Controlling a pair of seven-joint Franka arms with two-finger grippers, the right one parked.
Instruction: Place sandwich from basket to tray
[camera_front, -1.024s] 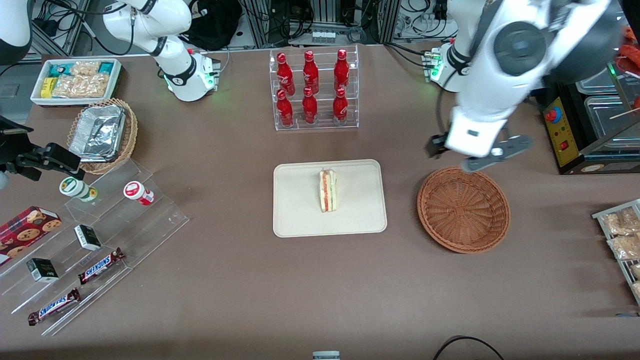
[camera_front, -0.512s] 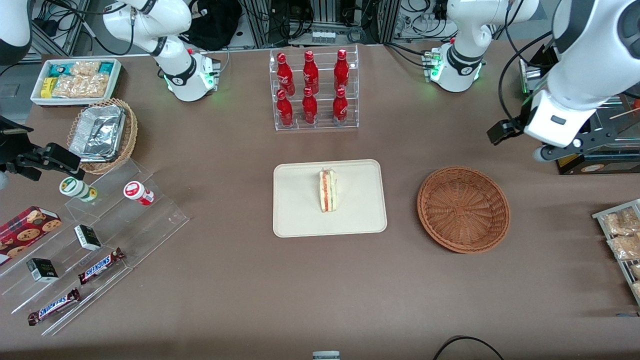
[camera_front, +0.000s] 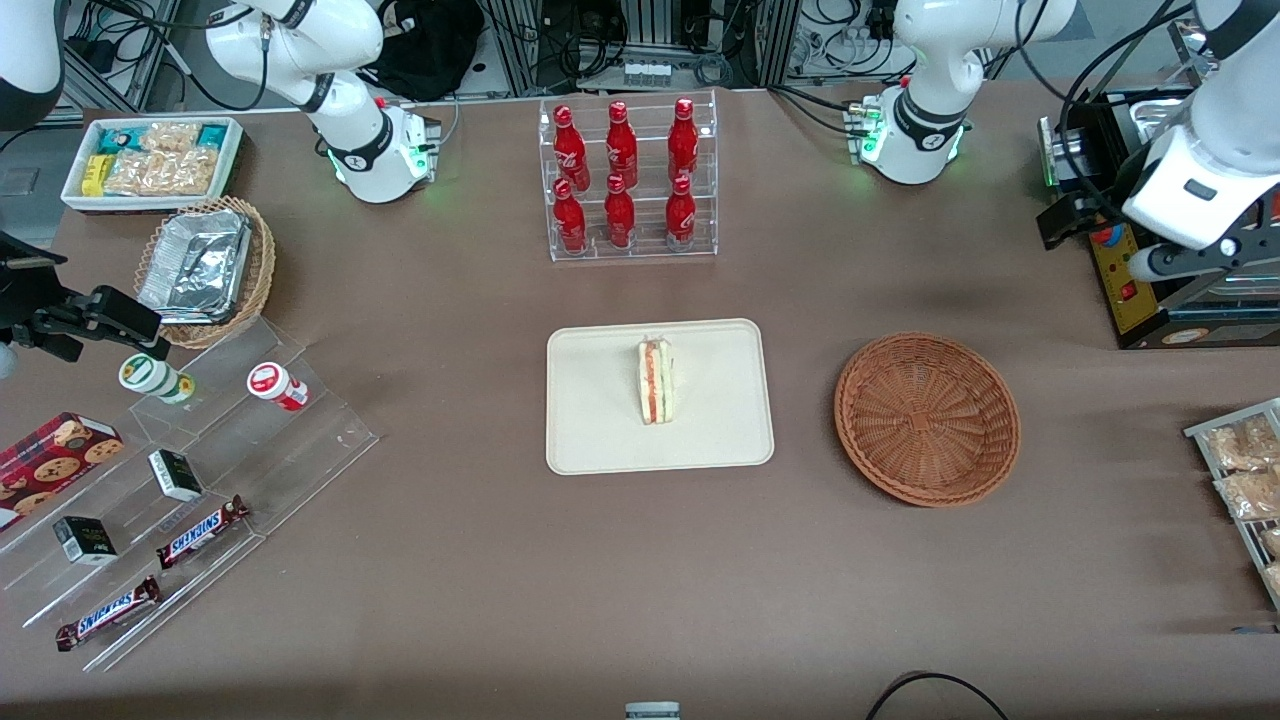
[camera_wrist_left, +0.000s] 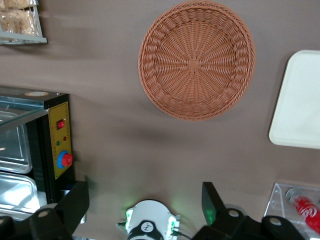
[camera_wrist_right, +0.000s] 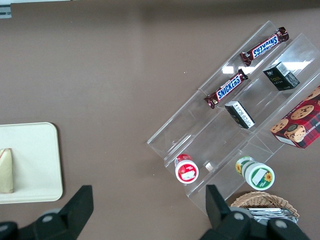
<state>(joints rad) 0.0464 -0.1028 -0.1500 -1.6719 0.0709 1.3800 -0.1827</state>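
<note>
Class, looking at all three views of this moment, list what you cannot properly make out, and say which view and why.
- Sandwich: cut off by the edge in the right wrist view.
- Tray: partly cut off in the left wrist view.
- Gripper: open, raised toward the working arm's end of the table; partly out of frame in the front view.
- Basket: fully visible, empty.

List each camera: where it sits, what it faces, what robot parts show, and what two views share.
Front view: high over the table, looking down on the sandwich on the tray; both arms show, gripper raised toward the working arm's end.
Left wrist view: looks down on the basket; open fingers show.
Right wrist view: looks down on a clear rack; its own fingers show.
Front and left wrist views share basket and tray.
</note>
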